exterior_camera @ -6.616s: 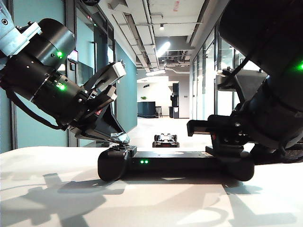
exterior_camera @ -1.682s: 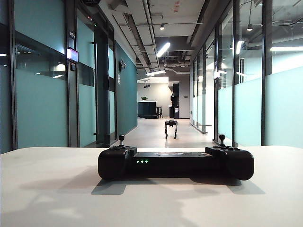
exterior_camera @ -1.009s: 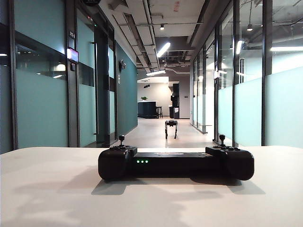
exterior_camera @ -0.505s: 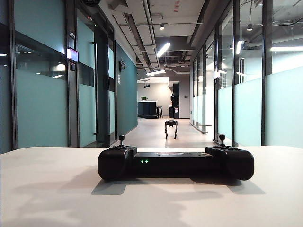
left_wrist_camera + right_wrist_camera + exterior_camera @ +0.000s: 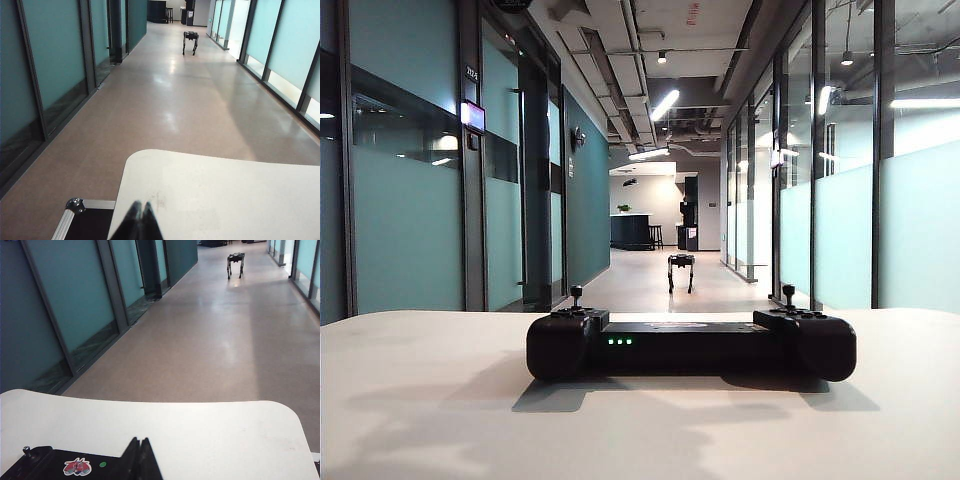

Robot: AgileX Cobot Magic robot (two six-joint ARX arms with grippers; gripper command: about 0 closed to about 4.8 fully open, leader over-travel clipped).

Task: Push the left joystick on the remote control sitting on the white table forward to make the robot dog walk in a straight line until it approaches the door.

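The tiny black left joystick stands upright and untouched on the left bulb of the wide black gamepad-style remote control, which lies with its long axis across the broad matte white table, a matching stick on its other end. Far down the corridor beyond it, the small dark four-legged robot dog stands on the floor, seemingly close to the far end, so the walk looks largely done. Neither arm shows in the exterior view. The left gripper has its fingers pressed together, empty, over the table's edge near a metal-cornered black case. The right gripper, likewise closed and empty, is held well above the table with the controller in its view, so it looks the nearer one.
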